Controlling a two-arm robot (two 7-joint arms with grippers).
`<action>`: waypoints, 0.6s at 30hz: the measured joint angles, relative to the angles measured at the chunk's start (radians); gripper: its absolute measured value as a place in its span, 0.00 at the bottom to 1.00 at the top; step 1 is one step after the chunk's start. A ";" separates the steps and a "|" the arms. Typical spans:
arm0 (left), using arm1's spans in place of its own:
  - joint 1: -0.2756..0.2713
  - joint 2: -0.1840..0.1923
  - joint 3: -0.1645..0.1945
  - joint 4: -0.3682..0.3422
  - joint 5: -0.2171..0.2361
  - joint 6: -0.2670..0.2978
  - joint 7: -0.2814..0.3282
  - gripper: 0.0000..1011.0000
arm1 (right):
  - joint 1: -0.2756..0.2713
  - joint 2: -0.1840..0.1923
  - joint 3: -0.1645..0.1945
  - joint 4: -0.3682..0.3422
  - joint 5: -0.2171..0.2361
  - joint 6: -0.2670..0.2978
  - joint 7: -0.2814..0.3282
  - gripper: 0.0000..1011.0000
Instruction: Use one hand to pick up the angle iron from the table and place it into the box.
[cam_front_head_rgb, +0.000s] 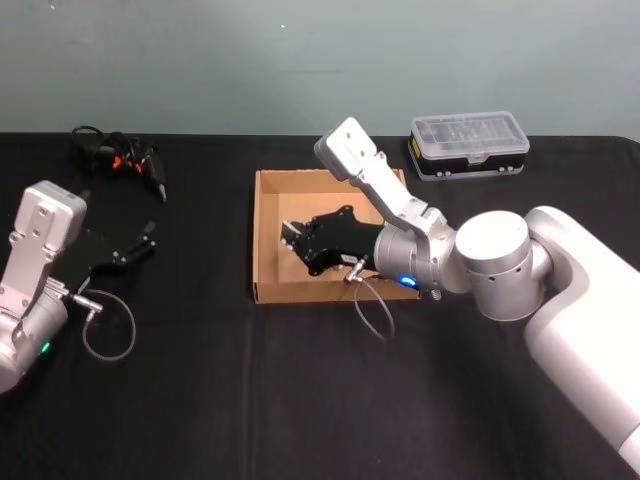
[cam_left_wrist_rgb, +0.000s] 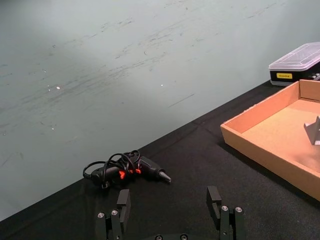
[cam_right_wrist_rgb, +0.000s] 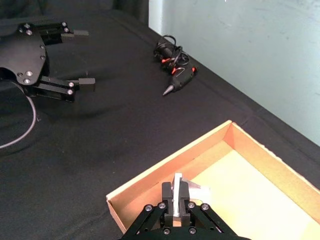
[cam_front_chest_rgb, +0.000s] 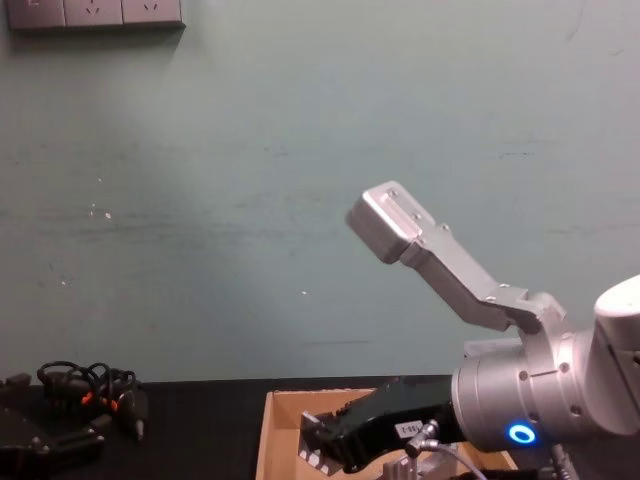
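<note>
The tan cardboard box (cam_front_head_rgb: 300, 292) lies mid-table on the black table (cam_front_head_rgb: 200, 400). My right gripper (cam_front_head_rgb: 292, 236) reaches into it from the right. In the right wrist view its fingers (cam_right_wrist_rgb: 167, 196) are shut on the silver angle iron (cam_right_wrist_rgb: 192, 190), held over the box floor near the box wall (cam_right_wrist_rgb: 150, 180). From the left wrist view the angle iron (cam_left_wrist_rgb: 314, 131) shows inside the box (cam_left_wrist_rgb: 260, 145) at the frame's edge. The chest view has the right gripper (cam_front_chest_rgb: 320, 450) just above the box (cam_front_chest_rgb: 275, 440). My left gripper (cam_front_head_rgb: 140, 243) rests open at the table's left, empty.
A black glue gun with its coiled cord (cam_front_head_rgb: 125, 160) lies at the back left. A black case with a clear lid (cam_front_head_rgb: 470, 143) stands behind the box at the back right. A grey cable loop (cam_front_head_rgb: 105, 325) hangs by the left arm.
</note>
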 joint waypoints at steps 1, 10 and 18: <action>0.000 0.000 0.000 0.000 0.000 0.000 0.000 0.99 | 0.002 -0.003 0.000 0.006 -0.002 -0.001 0.001 0.08; 0.000 0.000 0.000 0.000 0.000 0.000 0.000 0.99 | 0.014 -0.031 -0.003 0.063 -0.030 -0.008 0.015 0.08; 0.000 0.000 0.000 0.000 0.000 0.000 0.000 0.99 | 0.021 -0.046 0.001 0.085 -0.050 -0.008 0.023 0.08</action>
